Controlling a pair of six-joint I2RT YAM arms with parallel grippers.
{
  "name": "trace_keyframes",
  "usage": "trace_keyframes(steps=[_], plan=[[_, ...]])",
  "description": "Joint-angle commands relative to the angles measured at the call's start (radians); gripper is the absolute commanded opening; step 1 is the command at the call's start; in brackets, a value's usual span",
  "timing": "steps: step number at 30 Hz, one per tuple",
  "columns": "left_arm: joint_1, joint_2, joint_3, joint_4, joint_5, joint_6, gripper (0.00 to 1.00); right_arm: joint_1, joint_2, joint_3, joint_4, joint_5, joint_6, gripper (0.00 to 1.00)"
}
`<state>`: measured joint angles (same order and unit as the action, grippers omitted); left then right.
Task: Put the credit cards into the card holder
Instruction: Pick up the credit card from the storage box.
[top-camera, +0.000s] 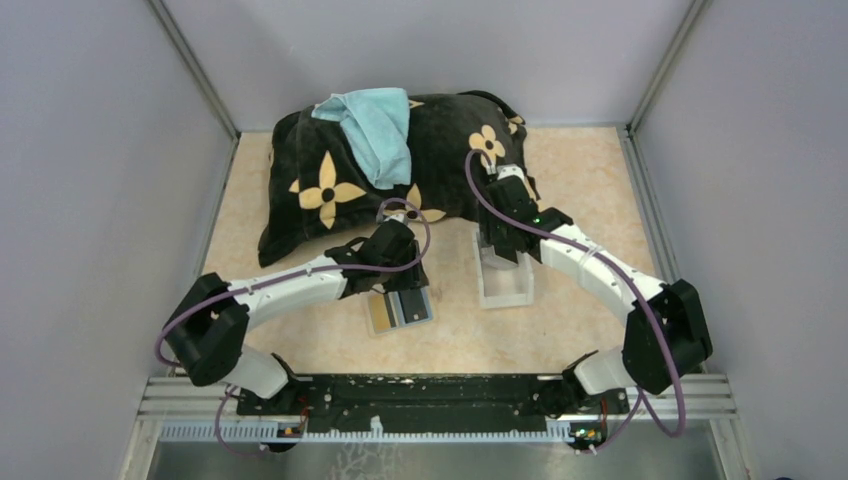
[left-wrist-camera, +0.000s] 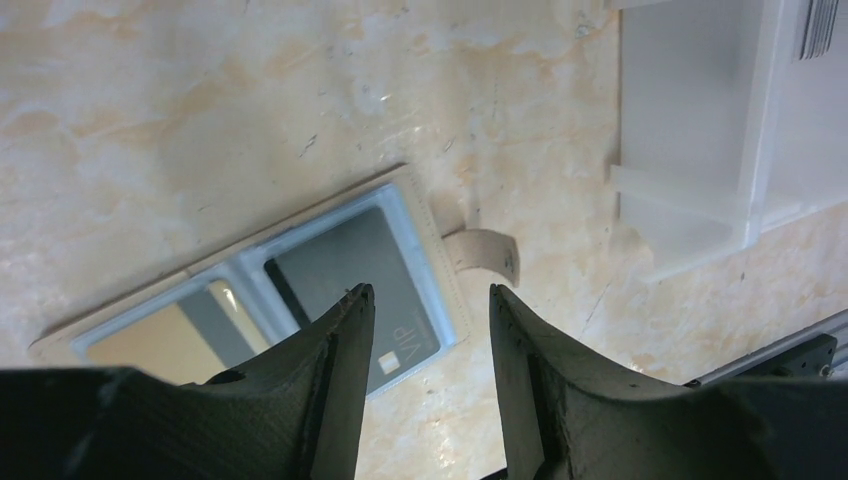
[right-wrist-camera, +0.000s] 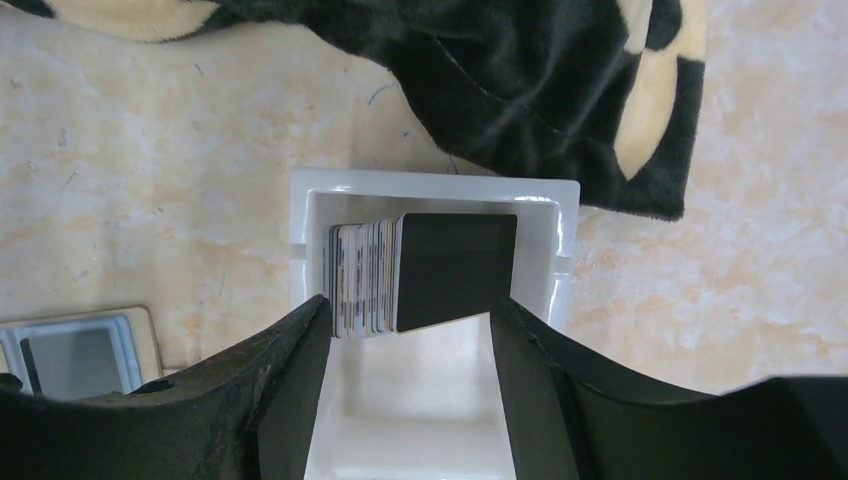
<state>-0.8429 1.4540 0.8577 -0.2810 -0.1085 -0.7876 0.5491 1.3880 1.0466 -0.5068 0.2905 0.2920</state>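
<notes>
Two arms reach inward from their bases, elbows bent outward. The left gripper points down over the holder, which lies open and flat on the table, just left of the tray. The right gripper hangs over that tray, close to the pillow, which has a towel draped on it.

From above, the fingers are too small to read. The left wrist view shows its jaws partly apart with nothing between them. Under them, a grey card sits in the holder's right pocket and a gold card in its left, with the tab sticking out to the side.

The right wrist view best shows the stack of cards standing on edge at the tray's far end, a black one facing the camera. That gripper's jaws are spread wide to either side of the stack. Whether they touch it, I cannot tell.
</notes>
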Motion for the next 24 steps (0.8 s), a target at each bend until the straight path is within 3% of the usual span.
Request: trace_keyframes(steps=[1, 24], plan=[[-0.008, 0.067, 0.085, 0.022, 0.036, 0.039, 0.53, -0.04, 0.018, -0.02, 0.069, -0.064, 0.019, 0.6], [-0.007, 0.373, 0.368, 0.075, 0.13, 0.067, 0.52, -0.138, 0.077, -0.121, 0.175, -0.251, 0.091, 0.61]])
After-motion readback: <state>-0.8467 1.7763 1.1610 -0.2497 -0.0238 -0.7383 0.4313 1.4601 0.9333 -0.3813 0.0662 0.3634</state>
